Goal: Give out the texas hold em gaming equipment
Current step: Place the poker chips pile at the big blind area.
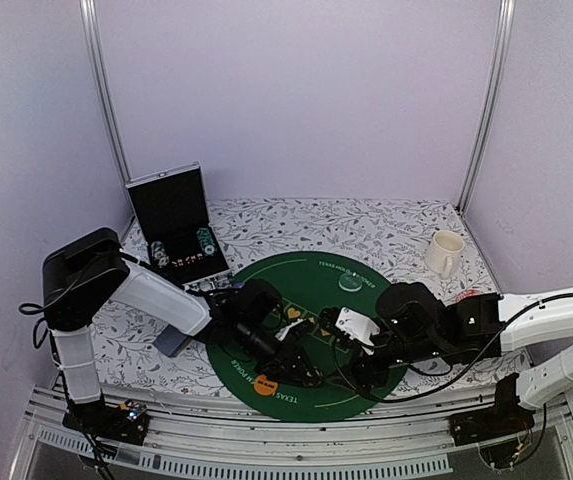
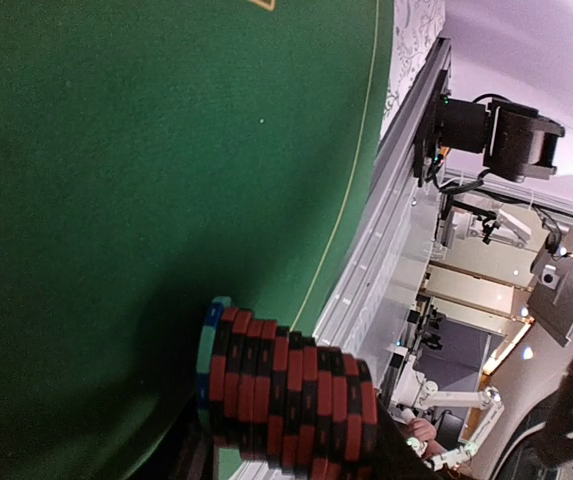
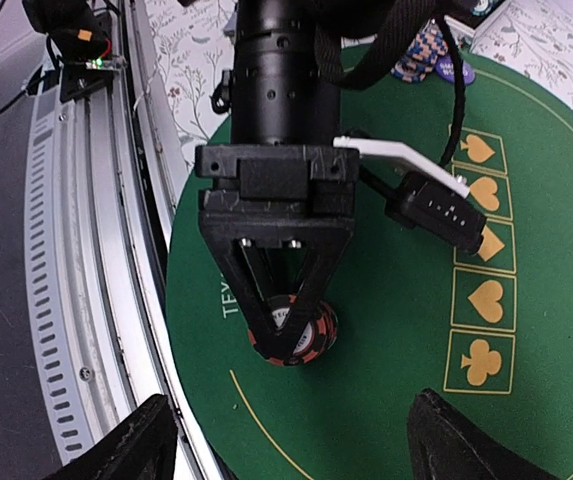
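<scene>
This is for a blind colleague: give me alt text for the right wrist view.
The left gripper, seen from above, is closed on a red-and-black chip stack near the edge of the green mat. Gold suit symbols line the mat to the right, and the right gripper is open at the bottom.
</scene>
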### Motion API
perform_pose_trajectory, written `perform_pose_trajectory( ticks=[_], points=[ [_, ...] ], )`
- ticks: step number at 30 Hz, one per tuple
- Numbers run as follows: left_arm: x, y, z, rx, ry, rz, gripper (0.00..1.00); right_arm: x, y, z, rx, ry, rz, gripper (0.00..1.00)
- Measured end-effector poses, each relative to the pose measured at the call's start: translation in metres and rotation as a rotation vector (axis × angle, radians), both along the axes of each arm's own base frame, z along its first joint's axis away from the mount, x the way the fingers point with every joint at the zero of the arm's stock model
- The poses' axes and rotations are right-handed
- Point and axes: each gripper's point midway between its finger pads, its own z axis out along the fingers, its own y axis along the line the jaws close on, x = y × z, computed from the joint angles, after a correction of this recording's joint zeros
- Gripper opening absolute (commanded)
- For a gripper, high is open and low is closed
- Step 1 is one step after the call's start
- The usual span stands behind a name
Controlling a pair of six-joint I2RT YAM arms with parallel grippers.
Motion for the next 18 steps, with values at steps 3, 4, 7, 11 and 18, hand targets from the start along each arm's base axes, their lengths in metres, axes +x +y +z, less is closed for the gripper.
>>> perform_pose_trajectory(
  ticks=[3,4,7,11,18],
  points=[
    [0.001,0.0,0.0,-0.002,0.002,0.001,0.1,0.0,-0.001,-0.019,-0.06,0.018,0.001,0.81],
    [0.001,0.0,0.0,-0.003,0.004,0.002,0.11,0.001,-0.001,-0.024,-0.079,0.02,0.001,0.81],
    [0.002,0.0,0.0,-0.006,0.009,0.004,0.14,0.004,0.003,-0.035,-0.122,0.022,0.001,0.83],
    [0.005,0.003,-0.001,-0.016,0.019,0.018,0.2,0.008,0.014,-0.046,-0.157,0.004,0.028,0.84],
    [0.009,0.003,-0.004,-0.04,0.036,0.018,0.29,0.016,0.039,-0.071,-0.225,-0.011,0.072,0.79]
  ],
)
